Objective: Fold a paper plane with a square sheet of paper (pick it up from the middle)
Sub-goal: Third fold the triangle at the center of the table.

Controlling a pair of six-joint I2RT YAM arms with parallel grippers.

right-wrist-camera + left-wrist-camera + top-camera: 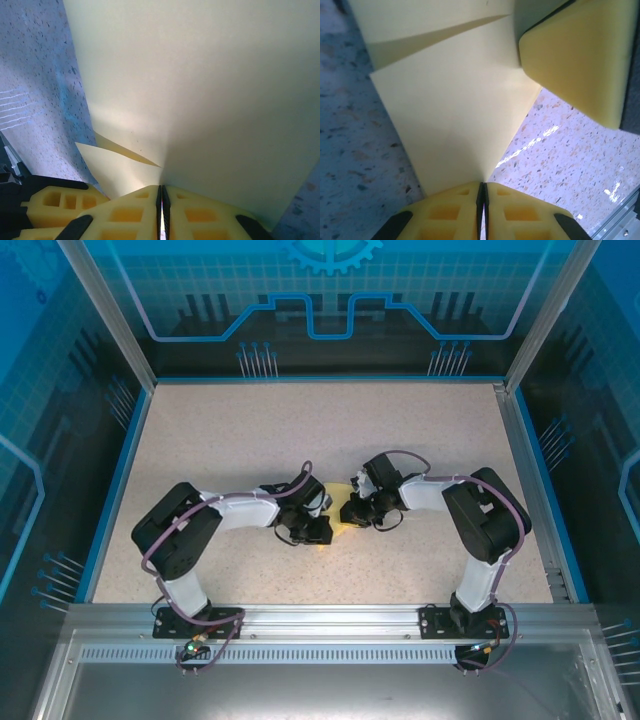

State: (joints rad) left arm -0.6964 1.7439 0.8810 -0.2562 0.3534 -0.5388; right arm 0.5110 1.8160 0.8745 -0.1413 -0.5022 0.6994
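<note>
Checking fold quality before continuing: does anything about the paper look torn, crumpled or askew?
Nothing stands out. The sheet of paper is pinched by the left gripper and right gripper, its fold runs straight and crisp, and no tear or crumpling shows.

You see the two arms bent inward over the speckled worktop (300, 430), their bases bolted to the metal rail (330, 618) along its near edge. The left arm (235, 510) reaches in from the left edge and the right arm (450, 495) from the right edge. They meet about midway between those edges, closer to the near edge than the far one. Between the left end effector (326, 526) and the right end effector (353, 512) you can make out a small patch of the pale-yellow sheet of paper (341, 506), touching both. From up here its folds and the fingers are too small to read.
</note>
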